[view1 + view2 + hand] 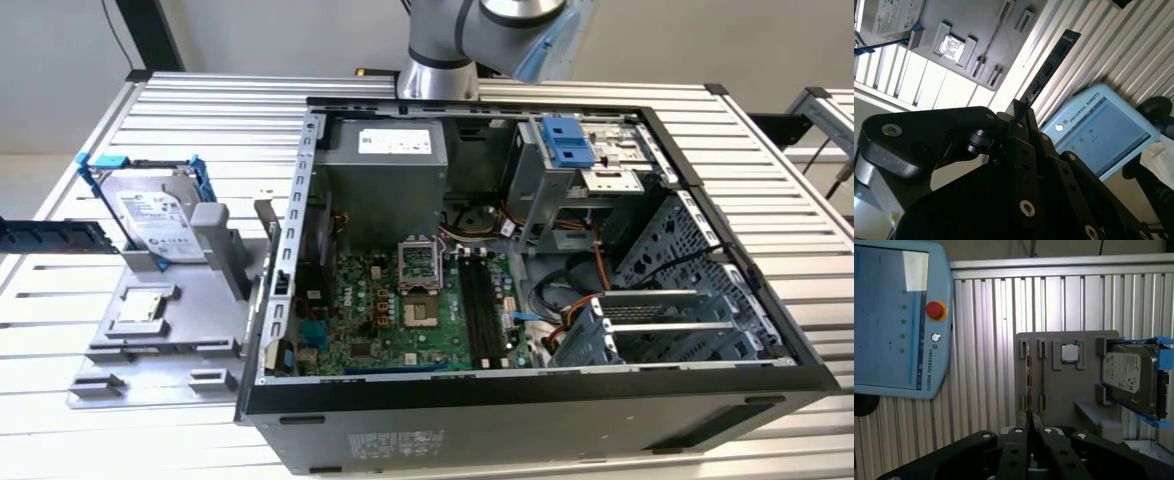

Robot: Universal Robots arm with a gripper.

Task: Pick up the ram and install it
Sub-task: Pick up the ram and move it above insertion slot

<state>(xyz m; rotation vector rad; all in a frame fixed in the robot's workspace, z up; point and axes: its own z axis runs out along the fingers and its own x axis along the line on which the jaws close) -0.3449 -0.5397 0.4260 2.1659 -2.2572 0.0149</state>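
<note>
- gripper (1030, 429): fingers pinched almost together on one end of the ram (1029, 385). In the first wrist view the board is edge-on and sticks straight out past the fingertips.
- In the second wrist view the ram's flat face shows a row of dark chips. Its free end hangs in the air over the slatted table (1114, 45).
- The ram is held off the grey fixture plate (1069, 405). It lines up with a plate slot in the first wrist view and sits beside the plate in the second.
- The plate carries a square chip (1070, 353) and a hard drive (1131, 377) in blue brackets.
- In the exterior view the plate is at 9 o'clock from the open computer case (534, 425), with the hard drive at the plate's 12 o'clock end.
- The long black slots (483, 305) are on the motherboard (387, 310), at 3 o'clock of the CPU socket.
- The arm base (438, 60) is at 12 o'clock of the case.
- The teach pendant (891, 320) shows in both wrist views, apart from the plate.
</note>
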